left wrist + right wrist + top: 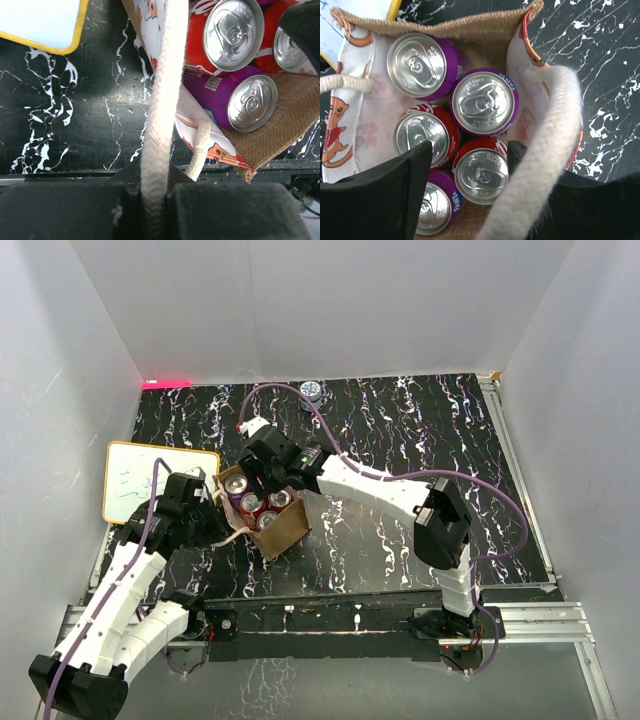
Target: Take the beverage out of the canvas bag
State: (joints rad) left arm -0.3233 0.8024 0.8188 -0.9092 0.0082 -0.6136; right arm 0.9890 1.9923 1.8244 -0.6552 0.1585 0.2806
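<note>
On the dark surface (400, 440) the bag (288, 532) sits open just ahead of your left arm, packed with red and purple cans (417, 65), tops up. Your left pincer (152, 200) is pressed together on one rope handle (160, 100), anchoring that side of the bag. Your right pincer (470, 152) is in the bag's mouth, its fingers still open on either side of a red can (482, 175). The grasp isn't made yet, so the lift must wait for it. Draw that can straight up, clear of its neighbours and the other handle (545, 150), and let the left hold stop the bag rising with it.
</note>
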